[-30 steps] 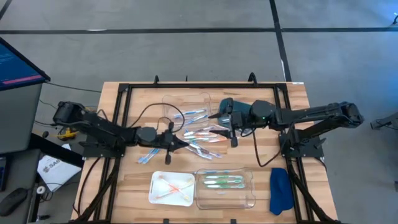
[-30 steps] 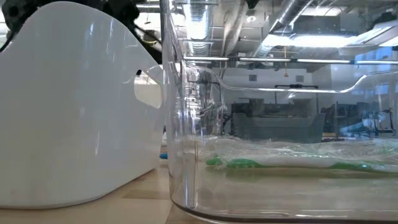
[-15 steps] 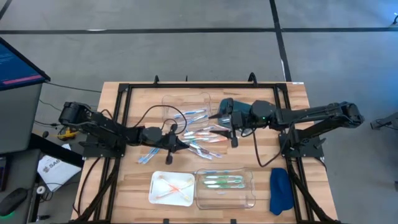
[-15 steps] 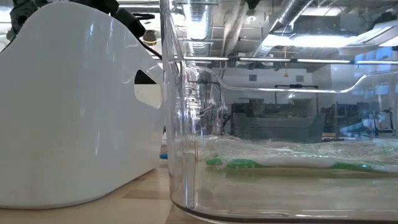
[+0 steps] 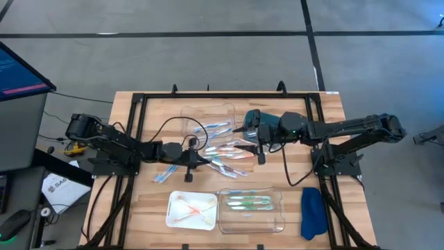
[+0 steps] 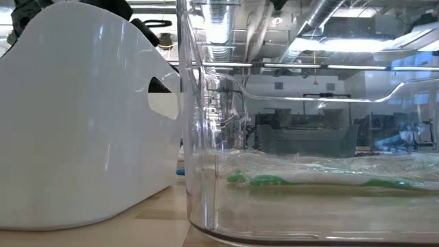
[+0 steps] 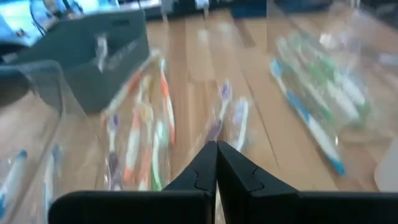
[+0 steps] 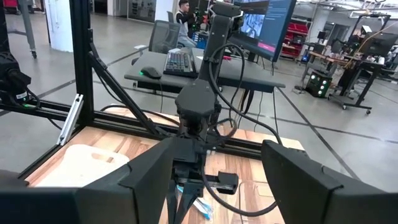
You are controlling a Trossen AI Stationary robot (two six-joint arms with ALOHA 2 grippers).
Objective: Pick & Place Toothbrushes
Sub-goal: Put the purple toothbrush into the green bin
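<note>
Loose toothbrushes (image 5: 225, 149) in blue, orange and white lie in a pile mid-table. My left gripper (image 5: 202, 161) is shut and held low at the pile's near-left edge. In its wrist view its tips (image 7: 216, 147) point at a purple-white brush (image 7: 219, 121), with orange ones (image 7: 165, 106) beside it. My right gripper (image 5: 239, 130) hangs open above the pile's far right side, pointing level toward the left arm, with nothing between its fingers (image 8: 155, 171). Green toothbrushes (image 5: 250, 202) lie in a clear tray (image 5: 277, 217), orange ones (image 5: 193, 206) in a white tray (image 5: 173, 215). My left gripper's shut fingertips stand low, right at the near end of the purple-white brush (image 7: 214, 132). I cannot tell whether they touch it. Nothing shows between the fingers.
A second clear tray (image 5: 191, 114) at the far side holds blue brushes (image 5: 214, 128). Two wrapped blue brushes lie apart, beyond the white tray's left end. A blue cloth (image 5: 312, 212) lies at the near right. Black frame rails (image 5: 139, 132) run along the table's sides.
My left gripper has sunk a little toward the table at the pile's edge and has rolled slightly, staying shut. The toothbrushes lie as before.
</note>
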